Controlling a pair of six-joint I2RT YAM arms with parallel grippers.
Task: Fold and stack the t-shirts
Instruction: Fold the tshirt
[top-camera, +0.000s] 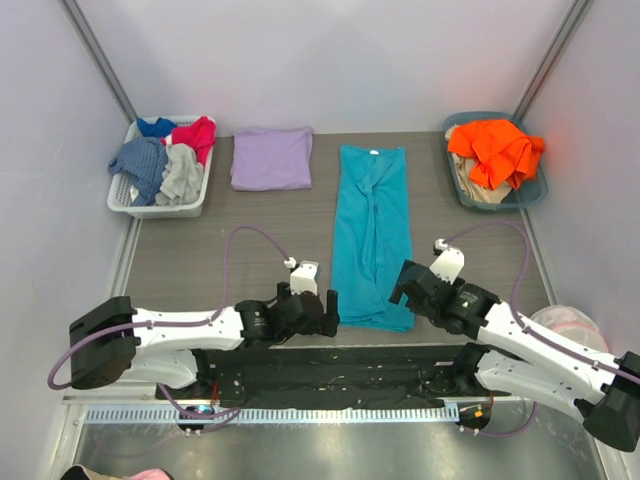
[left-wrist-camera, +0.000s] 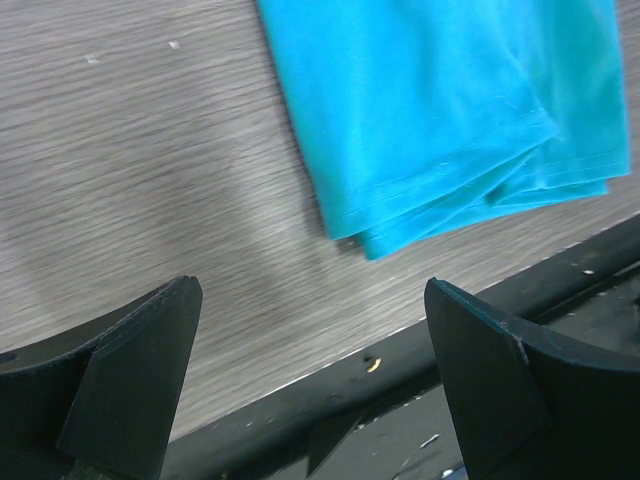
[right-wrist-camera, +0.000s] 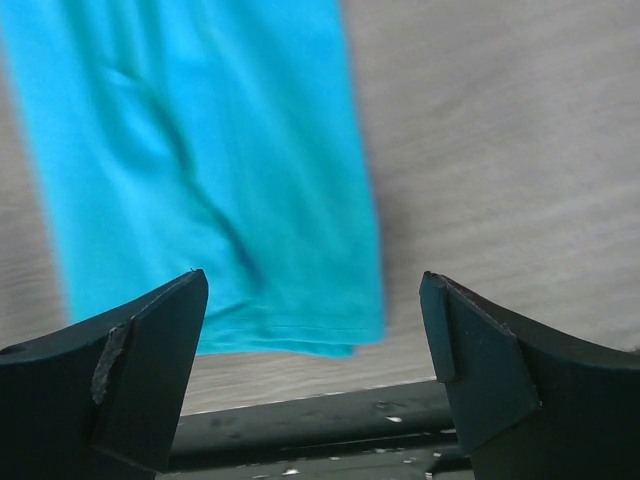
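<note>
The teal t-shirt (top-camera: 372, 235) lies folded into a long strip down the middle of the table, neck label at the far end. Its near hem shows in the left wrist view (left-wrist-camera: 450, 120) and in the right wrist view (right-wrist-camera: 210, 180). The lavender t-shirt (top-camera: 271, 157) lies folded flat at the back, left of centre. My left gripper (top-camera: 327, 312) is open just left of the teal hem's near corner, nothing between its fingers (left-wrist-camera: 140, 370). My right gripper (top-camera: 403, 288) is open just right of the same hem, holding nothing.
A white basket (top-camera: 130, 204) at the back left holds red, blue and grey garments. A blue-grey bin (top-camera: 535, 192) at the back right holds an orange garment. A black bar (top-camera: 330, 358) runs along the table's near edge between the arm bases.
</note>
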